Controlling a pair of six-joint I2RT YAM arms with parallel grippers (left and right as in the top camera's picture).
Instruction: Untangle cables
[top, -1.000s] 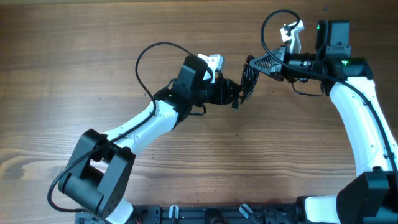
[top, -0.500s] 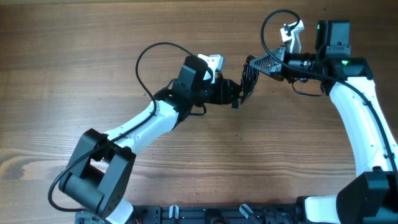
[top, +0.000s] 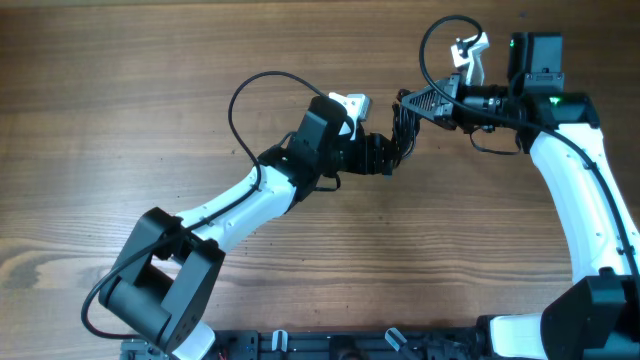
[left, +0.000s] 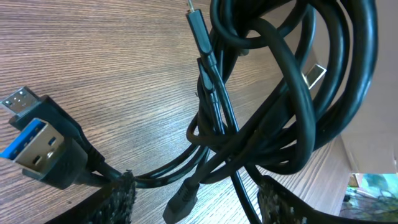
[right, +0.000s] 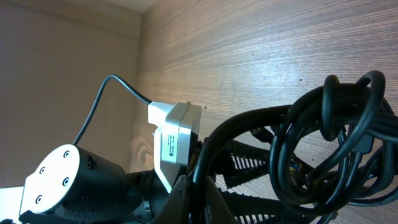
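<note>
We see the cables (top: 403, 128) as one small black knot of loops over the far middle of the wooden table (top: 120, 90), caught between the two arms; the right gripper (top: 404, 99) comes in from the right and is closed down narrow on the top of the bundle, so the coil hangs from it toward the left arm; the left gripper (top: 390, 157) reaches up from the lower left and its tips sit at the lower end of the same bundle. From the left wrist we find its two ribbed fingers (left: 118, 200) standing wide apart at the bottom of the view, with several strands crossing the gap between them and none squeezed by both pads; one strand runs just beside the left-hand pad. In that view the cords twist round one another over the wood grain; a blue-tongued USB plug (left: 34, 146) lies out to the left on its own cord, a slim small plug (left: 198, 28) points up near the top, and a silver-shelled plug (left: 316, 74) shows through the loops at the right. From the right wrist we see the loops fanning out to the right of the closed fingers, with the left arm's white camera housing (right: 174, 140) just behind them; whether the coil touches the table we cannot tell.
</note>
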